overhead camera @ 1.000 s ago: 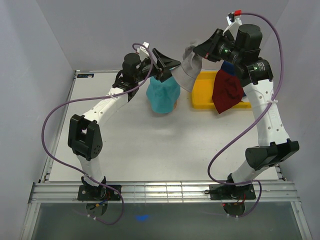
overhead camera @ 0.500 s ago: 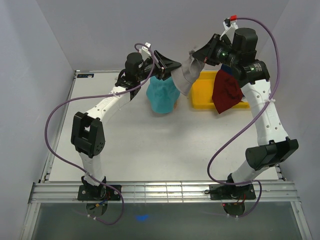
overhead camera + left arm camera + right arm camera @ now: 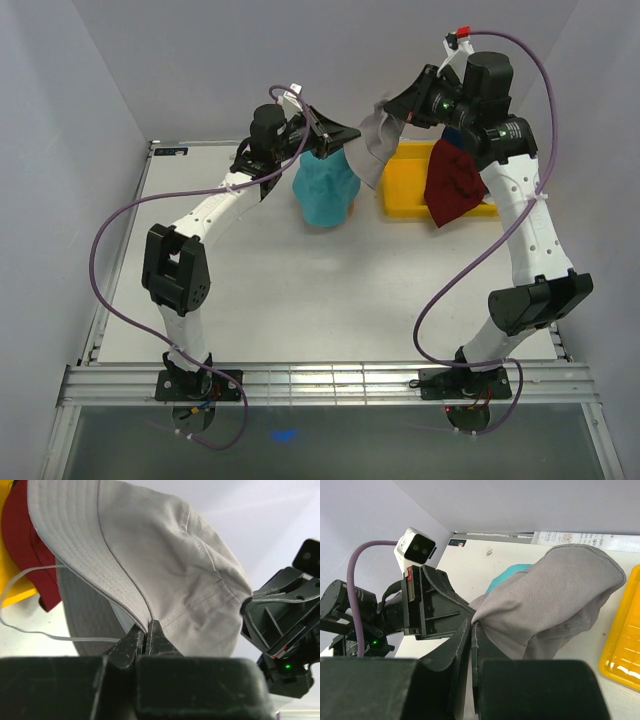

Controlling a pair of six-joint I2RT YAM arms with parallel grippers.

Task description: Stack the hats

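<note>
Grey hat point(image 3: 165, 565) hangs between 2 clenched pincers: left gripper point(image 3: 146, 631) grasps its brim, right gripper point(image 3: 471, 626) its far side.

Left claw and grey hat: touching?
Touching. The left wrist view shows the left claw closed, pinching the brim of the grey hat.

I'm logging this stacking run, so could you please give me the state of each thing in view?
grey hat, aloft, pinched by both grippers
left gripper, shut on its brim
right gripper, shut on its fabric
teal hat, standing crown up, not held
dark red hat, draped over the yellow tray
</note>
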